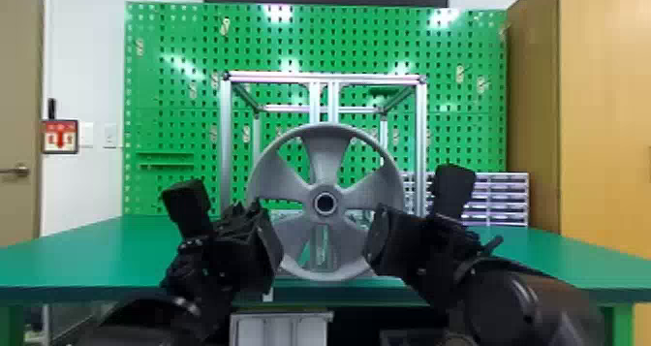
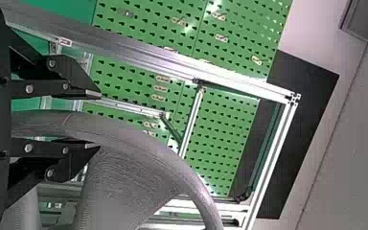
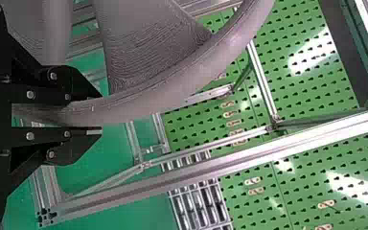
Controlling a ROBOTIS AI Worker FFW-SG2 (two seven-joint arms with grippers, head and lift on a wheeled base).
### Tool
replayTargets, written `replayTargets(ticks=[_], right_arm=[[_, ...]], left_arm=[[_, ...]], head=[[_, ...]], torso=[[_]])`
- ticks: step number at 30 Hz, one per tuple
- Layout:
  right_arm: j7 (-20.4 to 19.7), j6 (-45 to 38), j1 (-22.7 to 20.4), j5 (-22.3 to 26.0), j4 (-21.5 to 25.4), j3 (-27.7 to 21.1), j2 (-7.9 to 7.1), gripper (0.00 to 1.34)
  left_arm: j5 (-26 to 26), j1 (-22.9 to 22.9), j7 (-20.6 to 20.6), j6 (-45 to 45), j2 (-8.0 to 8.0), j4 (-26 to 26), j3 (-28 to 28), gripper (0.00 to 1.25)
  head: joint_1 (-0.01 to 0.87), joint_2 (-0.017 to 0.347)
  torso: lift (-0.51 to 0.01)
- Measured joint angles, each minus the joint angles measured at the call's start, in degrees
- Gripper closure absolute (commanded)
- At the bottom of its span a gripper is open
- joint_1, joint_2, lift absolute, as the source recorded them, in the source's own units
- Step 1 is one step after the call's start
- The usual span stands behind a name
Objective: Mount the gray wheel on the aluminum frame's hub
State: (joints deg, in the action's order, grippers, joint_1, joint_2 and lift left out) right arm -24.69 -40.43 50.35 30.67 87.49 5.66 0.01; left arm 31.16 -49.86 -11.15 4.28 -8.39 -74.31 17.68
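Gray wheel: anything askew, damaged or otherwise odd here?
The gray wheel looks upright and undamaged. One mild oddity: a gap shows between its rim and one finger of the left gripper, while the right gripper looks snug on it.

Green table spans lower pt. of pic, L edge to R; on top, alum. frame stands ctr., w/ multi-drawer cabinet at rear, R of ctr.

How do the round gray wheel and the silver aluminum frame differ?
The gray wheel is a ring with broad spokes; the aluminum frame is a box of straight bars. The wheel looks dull, the frame shiny. The wheel's rim sits between the fingers of the left gripper and right gripper; the frame is in neither. Both are upright.
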Motion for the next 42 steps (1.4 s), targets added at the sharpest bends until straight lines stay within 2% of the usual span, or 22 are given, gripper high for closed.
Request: replayTargets(ticks=[10, 14, 19, 23, 33, 39, 42], right_arm=[[0.0, 0.0, -0.2, 0.0, 0.1, 0.0, 0.00, 1.09], [0.0, 0.2, -0.3, 0.0, 0.3, 0.0, 0.00, 0.92], [0.0, 0.6, -0.5, 0.0, 0.5, 0.0, 0.00, 0.89], [0.0, 0.9, -0.6, 0.2, 0.5, -0.1, -0.01, 0.81], [-0.1, 2.2, -1.1, 0.5, 0.4, -0.2, -0.03, 0.53], [0.0, 2.5, -1.3, 0.7, 0.4, -0.2, -0.04, 0.42], [0.0, 2.6, -1.4, 0.8, 0.4, -0.2, -0.03, 0.33]], left_arm=[[-0.5, 0.3, 0.0, 0.0, 0.04, -0.6, 0.3, 0.80], [-0.9, 0.4, 0.0, 0.0, 0.04, -1.0, 0.3, 0.73], [-0.9, 0.5, 0.0, 0.0, 0.04, -1.2, 0.3, 0.62], [-0.8, 0.6, -0.1, 0.0, 0.04, -1.2, 0.3, 0.49], [0.1, 0.6, -5.7, 0.0, 0.04, -1.2, 0.7, 0.26], [0.7, 0.5, -3.8, 0.0, 0.01, -1.2, 1.0, 0.14], [1.0, 0.4, -3.3, 0.0, 0.03, -1.2, 1.0, 0.11]], head=[[-0.005, 0.006], [-0.005, 0.006], [-0.005, 0.006], [-0.005, 0.006], [-0.005, 0.006], [-0.005, 0.006], [-0.005, 0.006]], torso=[[-0.499], [-0.499], [-0.499], [-0.499], [-0.499], [-0.499], [-0.499]])
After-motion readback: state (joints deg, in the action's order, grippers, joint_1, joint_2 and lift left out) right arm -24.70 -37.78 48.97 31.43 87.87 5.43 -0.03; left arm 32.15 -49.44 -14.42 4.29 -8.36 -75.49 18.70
